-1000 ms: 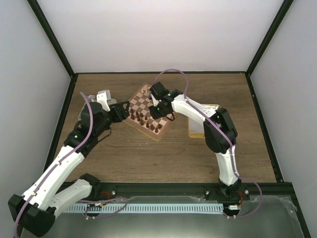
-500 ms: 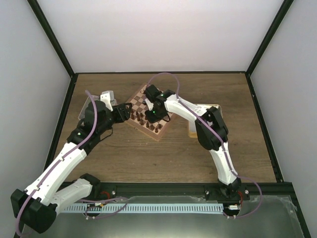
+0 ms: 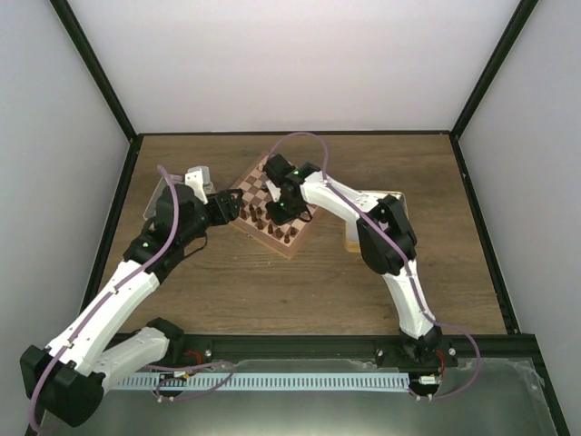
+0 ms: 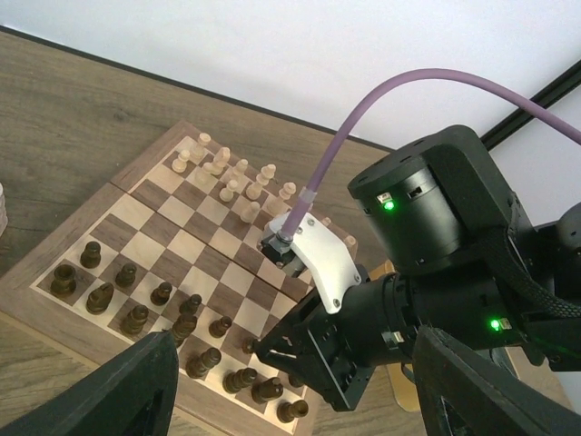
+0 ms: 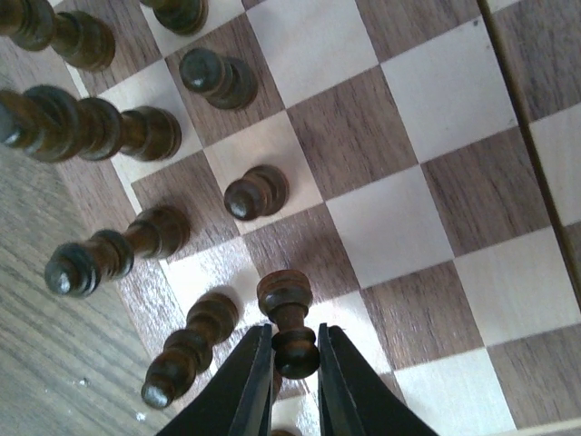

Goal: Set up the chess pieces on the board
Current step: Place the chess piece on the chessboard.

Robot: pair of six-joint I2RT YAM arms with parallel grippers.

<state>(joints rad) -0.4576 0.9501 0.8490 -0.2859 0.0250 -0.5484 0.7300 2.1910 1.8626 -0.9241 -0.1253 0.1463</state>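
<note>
The board lies turned at the table's middle back. Dark chess pieces stand in two rows along its near side, and pale ones crowd the far side. My right gripper is down over the dark rows, shut on the head of a dark pawn whose base rests on a square. From above, that gripper hides the pawn. My left gripper hovers at the board's left corner, open, with nothing between its fingers.
Dark pieces stand close on the left of the held pawn, one just beyond it. A pale tin sits right of the board behind my right arm. Black frame posts and white walls bound the table.
My right arm shifted slightly left and lowered its gripper over the near dark rows, then barely moved. My left arm shifted slightly towards the board's corner.
</note>
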